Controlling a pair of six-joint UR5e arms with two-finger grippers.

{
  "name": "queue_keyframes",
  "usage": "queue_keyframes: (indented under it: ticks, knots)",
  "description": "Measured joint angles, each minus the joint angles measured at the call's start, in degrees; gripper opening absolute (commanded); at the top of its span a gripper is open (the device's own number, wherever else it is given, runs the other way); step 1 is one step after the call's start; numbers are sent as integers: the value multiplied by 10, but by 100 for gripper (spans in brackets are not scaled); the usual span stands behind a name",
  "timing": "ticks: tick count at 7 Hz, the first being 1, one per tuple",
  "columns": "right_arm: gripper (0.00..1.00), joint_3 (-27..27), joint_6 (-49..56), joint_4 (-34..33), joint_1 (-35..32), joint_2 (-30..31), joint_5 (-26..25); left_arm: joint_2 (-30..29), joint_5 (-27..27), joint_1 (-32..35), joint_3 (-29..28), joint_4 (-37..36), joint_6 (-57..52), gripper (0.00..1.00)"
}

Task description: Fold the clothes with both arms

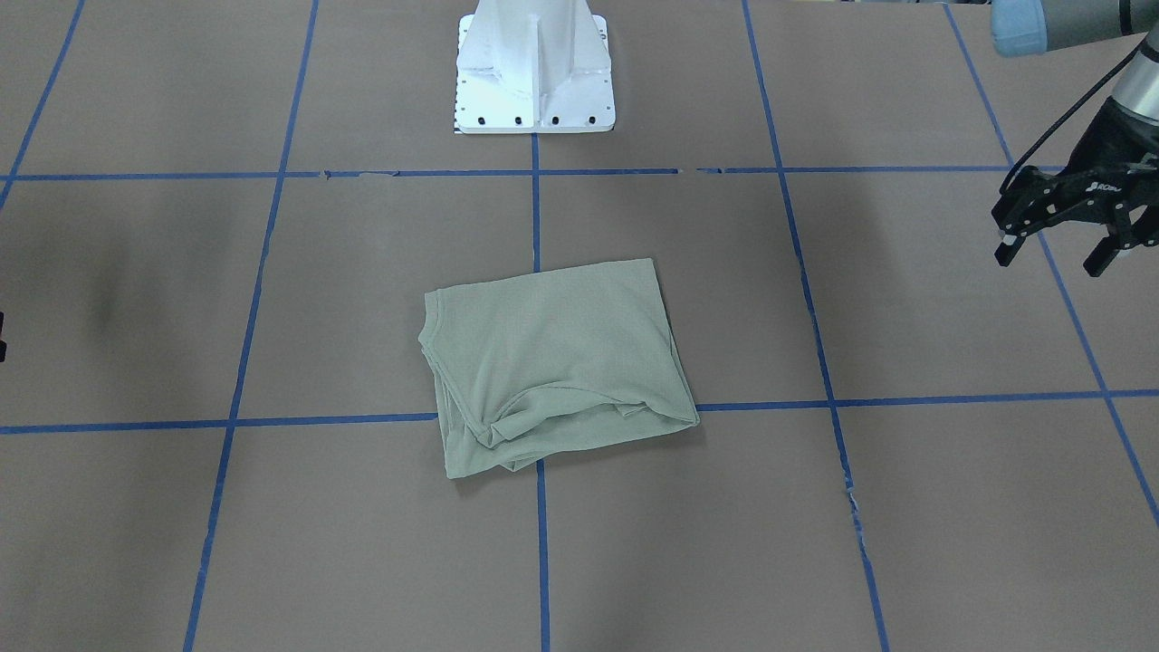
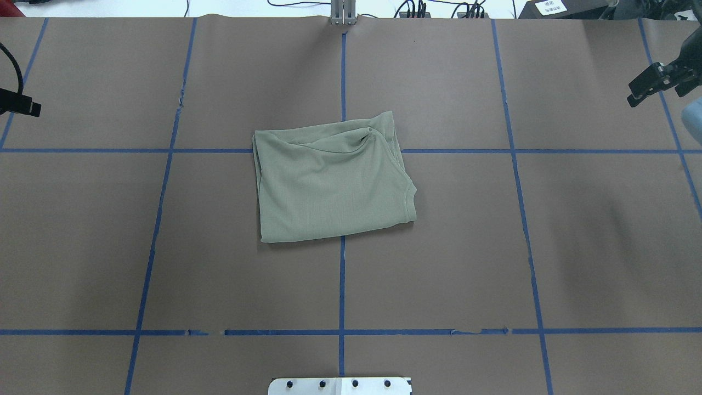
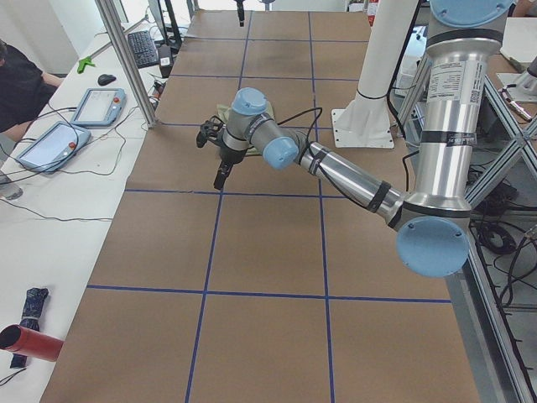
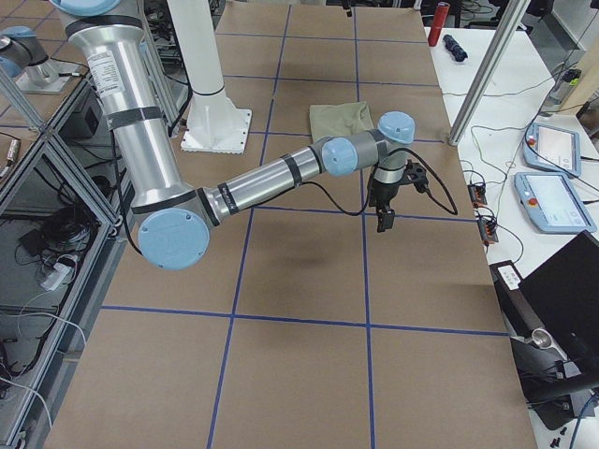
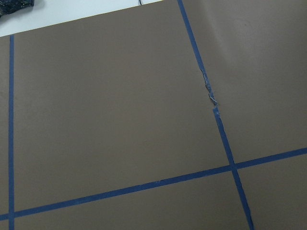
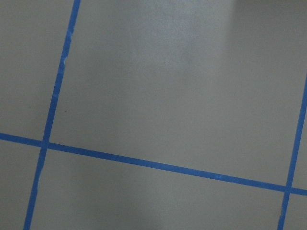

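The shirt (image 2: 334,178) lies folded into a rough rectangle near the middle of the overhead frame, flat on the brown surface (image 2: 439,247). It covers a crossing of the blue tape (image 2: 515,164) grid lines. Its neckline (image 2: 409,198) shows at the right edge of the bundle in that view. A bunched crease (image 2: 364,137) runs along the upper edge. In the front-facing view the same crease is at the lower edge, and the white pedestal (image 1: 534,72) stands at top centre, well apart from the cloth.

Nothing touches the shirt. The left pincer (image 1: 1055,256) hangs at the far right of the front-facing frame, over a tape line. It is released, with its black fingers (image 1: 1007,252) spread and nothing between them. The right pincer (image 2: 658,94) sits in the upper right corner of the overhead frame. Its two prongs also stand apart, and it holds nothing. Both are well apart from the shirt, one off each side of it.

The two wrist views show mostly bare brown paper crossed by tape. The left one also shows a torn spot (image 5: 209,92) in a line, upper right of centre. In the left side view a person (image 3: 18,84) sits at the upper left edge beside a white bench.
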State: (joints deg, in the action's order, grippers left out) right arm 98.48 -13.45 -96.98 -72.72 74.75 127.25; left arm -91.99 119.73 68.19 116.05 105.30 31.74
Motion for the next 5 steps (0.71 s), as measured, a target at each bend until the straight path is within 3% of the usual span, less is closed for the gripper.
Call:
queue_keyframes:
  ticks: [2,5]
  knots:
    - [100,1,3,9,-27,34,9,25,6,47,-2,-5,-47,100]
    - [100,4,37,4,-97,86,43,47,9,139,-65,-35,-267,100]
